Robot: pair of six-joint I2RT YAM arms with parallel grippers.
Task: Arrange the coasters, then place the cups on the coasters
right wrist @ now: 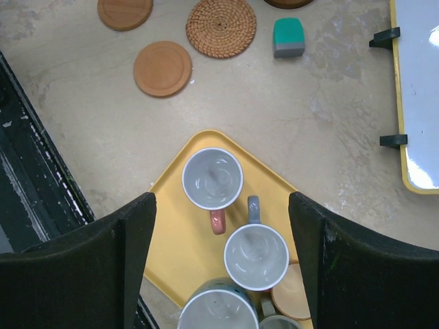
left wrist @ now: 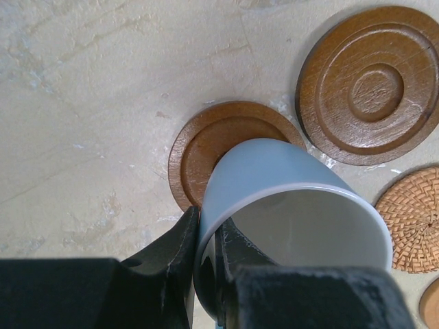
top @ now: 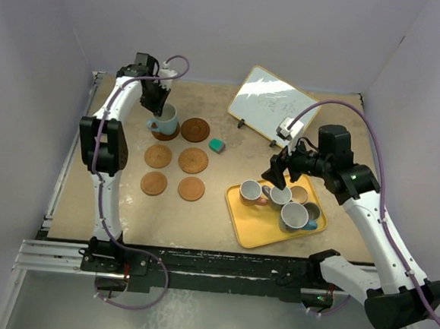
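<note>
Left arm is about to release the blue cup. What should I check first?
1. Left gripper shut on the rim of the blue cup: ok.
2. That cup over the dark ringed coaster: ok.
3. Cup base flat on that coaster: cannot tell.
4. Five other coasters bare: ok.
5. Right gripper open above the yellow tray, apart from the left arm: ok.

walls [top: 231, 28]: plain pale lavender, three sides | table [top: 200, 222]: mottled beige top | near edge: black rail [top: 220, 265]
</note>
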